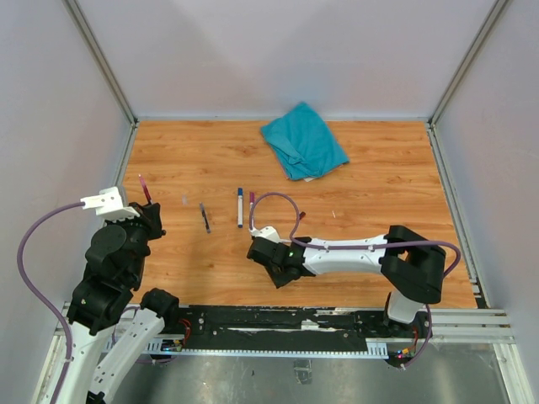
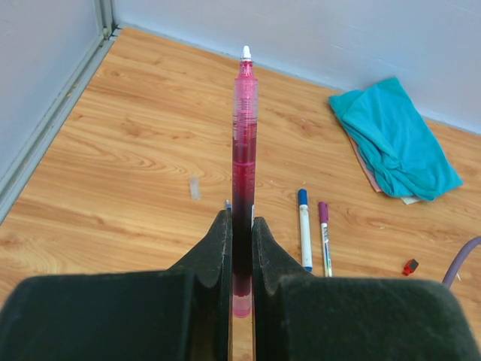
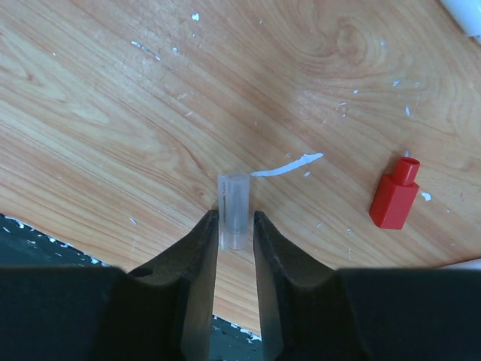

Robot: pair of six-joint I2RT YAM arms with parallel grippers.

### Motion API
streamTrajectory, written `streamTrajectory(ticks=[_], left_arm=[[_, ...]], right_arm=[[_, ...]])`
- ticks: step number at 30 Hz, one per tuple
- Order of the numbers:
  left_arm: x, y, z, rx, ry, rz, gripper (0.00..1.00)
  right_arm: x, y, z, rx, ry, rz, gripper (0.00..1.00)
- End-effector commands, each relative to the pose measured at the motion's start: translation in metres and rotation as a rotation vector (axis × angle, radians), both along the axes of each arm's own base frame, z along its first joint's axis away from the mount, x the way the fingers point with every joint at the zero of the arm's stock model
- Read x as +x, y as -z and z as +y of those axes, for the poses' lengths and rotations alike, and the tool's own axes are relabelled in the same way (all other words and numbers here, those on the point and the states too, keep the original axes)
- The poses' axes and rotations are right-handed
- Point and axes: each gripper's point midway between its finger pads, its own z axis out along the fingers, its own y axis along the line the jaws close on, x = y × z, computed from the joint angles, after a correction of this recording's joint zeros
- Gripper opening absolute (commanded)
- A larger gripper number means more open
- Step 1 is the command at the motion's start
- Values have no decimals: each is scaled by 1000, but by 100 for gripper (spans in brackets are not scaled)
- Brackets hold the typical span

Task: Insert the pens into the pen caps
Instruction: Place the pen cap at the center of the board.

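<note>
My left gripper [image 1: 148,212] is shut on a red pen [image 2: 244,150], held above the table at the left with its white tip pointing away; the pen also shows in the top view [image 1: 145,188]. My right gripper [image 1: 268,252] is low over the table's near middle, its jaws open round a small clear cap [image 3: 234,207] at the fingertips. A red cap [image 3: 394,197] lies on the wood to its right. A blue-capped pen [image 1: 240,207], a purple-capped pen [image 1: 251,204] and a dark pen [image 1: 205,217] lie mid-table.
A teal cloth [image 1: 303,139] lies crumpled at the back. A small clear piece [image 2: 195,188] lies on the wood left of the pens. Grey walls enclose the table on three sides. A purple cable [image 1: 282,202] loops over the right arm.
</note>
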Motion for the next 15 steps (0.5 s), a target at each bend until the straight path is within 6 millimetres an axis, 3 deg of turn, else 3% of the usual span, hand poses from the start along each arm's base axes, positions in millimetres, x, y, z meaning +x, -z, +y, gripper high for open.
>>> streamTrajectory(ticks=[1,7,15], left_arm=[[3,-5,2,10,-8,-21,0],[3,-5,2,10,-10,-22,1],[3,-5,3,9,-15,-24,0]], right_arm=[[-6,6,-6,-39,-19,45,27],[-2,5,-6,-57,-39,63,31],[-1,8,-7,-81,-60,97,29]])
